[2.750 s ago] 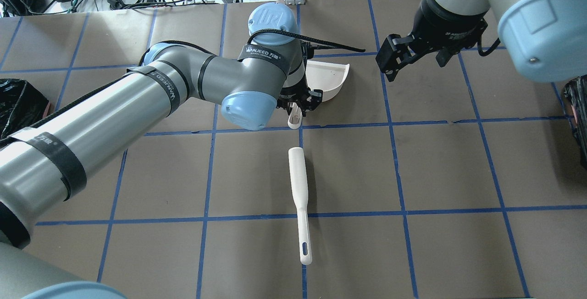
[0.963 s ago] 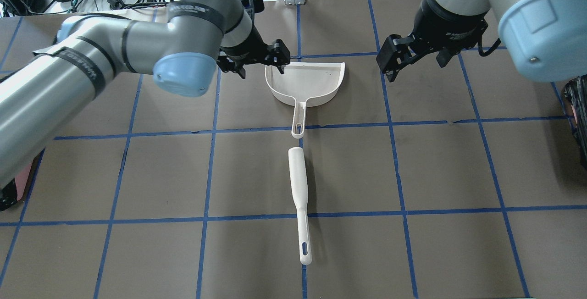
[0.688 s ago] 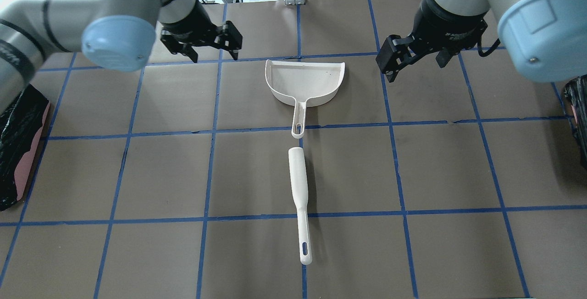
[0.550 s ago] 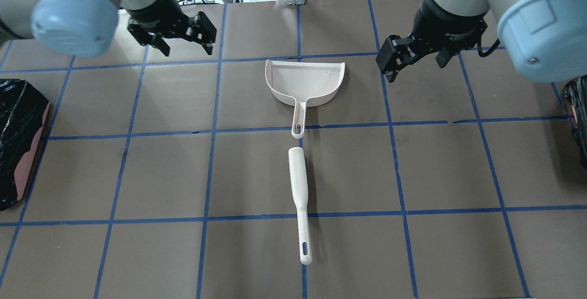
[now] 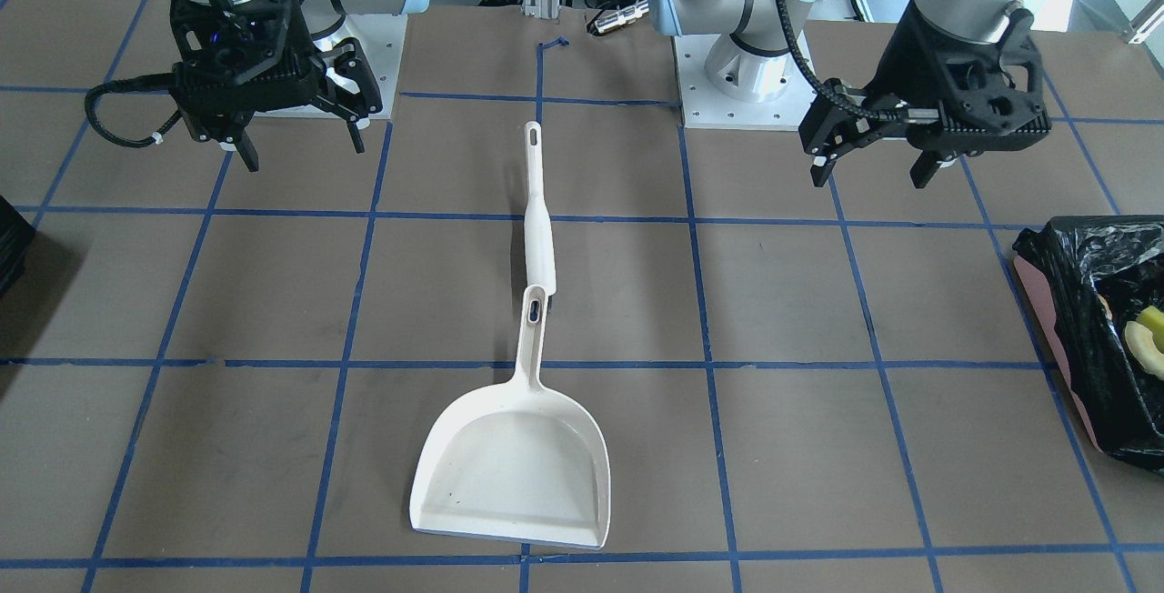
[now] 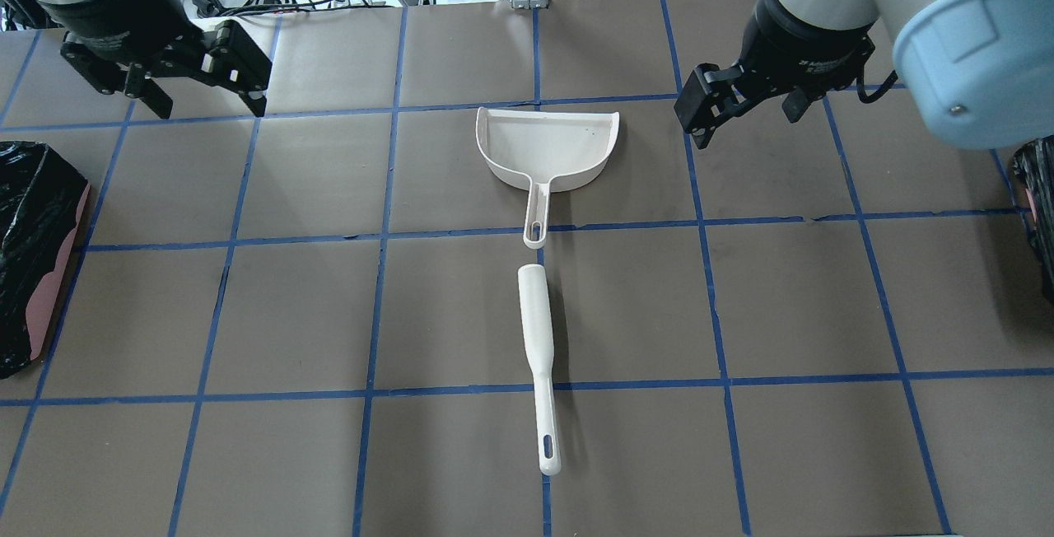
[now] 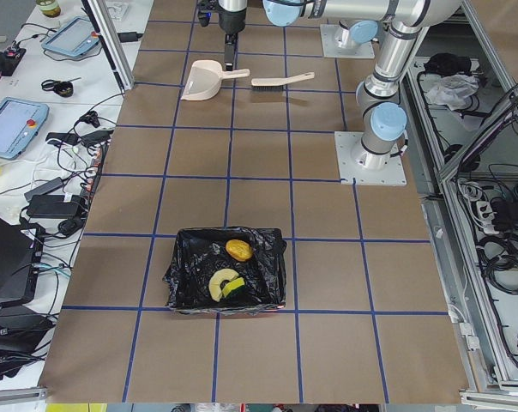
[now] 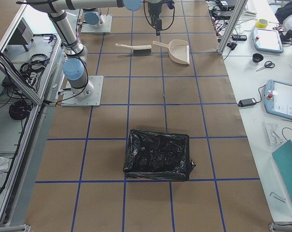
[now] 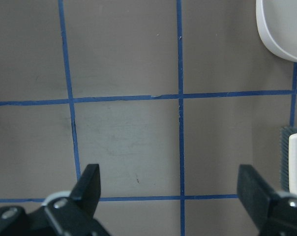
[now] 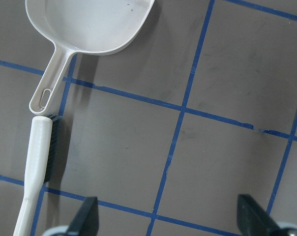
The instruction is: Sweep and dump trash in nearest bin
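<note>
The trash lies inside the bin [image 7: 183, 283] on my left side: a brown lumpy piece [image 7: 237, 250] and a yellow-green wedge [image 7: 225, 286] on the black bag. This bin also shows in the front-facing view [image 5: 1082, 329], with a yellow bit [image 5: 1144, 338] in it. I cannot make out the croissant. My left gripper [image 6: 206, 105] is open and empty above the far left of the table; its wrist view [image 9: 170, 191] shows bare mat between the jaws. My right gripper [image 6: 745, 121] is open and empty, right of the dustpan.
The white dustpan [image 6: 547, 146] lies flat at the table's middle, handle toward me. The white brush [image 6: 537, 331] lies in line with it, closer to me. A second black-lined bin [image 8: 158, 154] stands on my right side.
My left gripper has let go of the dustpan, which now lies flat. The left arm has swung away to the far left. The right arm has not moved.
</note>
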Robot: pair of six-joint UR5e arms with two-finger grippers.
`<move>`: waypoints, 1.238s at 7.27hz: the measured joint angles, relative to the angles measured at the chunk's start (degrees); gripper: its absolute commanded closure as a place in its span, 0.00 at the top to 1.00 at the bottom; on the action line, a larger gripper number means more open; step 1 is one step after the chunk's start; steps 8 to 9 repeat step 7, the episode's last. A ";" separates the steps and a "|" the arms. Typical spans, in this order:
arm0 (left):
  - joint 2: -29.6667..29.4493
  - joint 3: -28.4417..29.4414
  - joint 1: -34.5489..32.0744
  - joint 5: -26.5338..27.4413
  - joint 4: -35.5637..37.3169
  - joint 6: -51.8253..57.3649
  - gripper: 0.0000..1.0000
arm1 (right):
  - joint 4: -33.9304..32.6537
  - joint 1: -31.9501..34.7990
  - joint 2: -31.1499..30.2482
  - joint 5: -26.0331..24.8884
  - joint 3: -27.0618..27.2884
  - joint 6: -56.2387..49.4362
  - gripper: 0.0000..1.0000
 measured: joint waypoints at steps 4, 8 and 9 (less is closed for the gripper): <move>2.46 -4.58 1.36 0.42 1.11 -0.14 1.00 | 0.00 0.00 0.00 0.04 0.03 0.01 1.00; 2.40 -5.02 1.40 0.31 2.32 -0.08 1.00 | 0.00 0.00 0.00 0.05 0.03 0.00 1.00; 2.40 -5.02 1.40 0.31 2.32 -0.08 1.00 | 0.00 0.00 0.00 0.05 0.03 0.00 1.00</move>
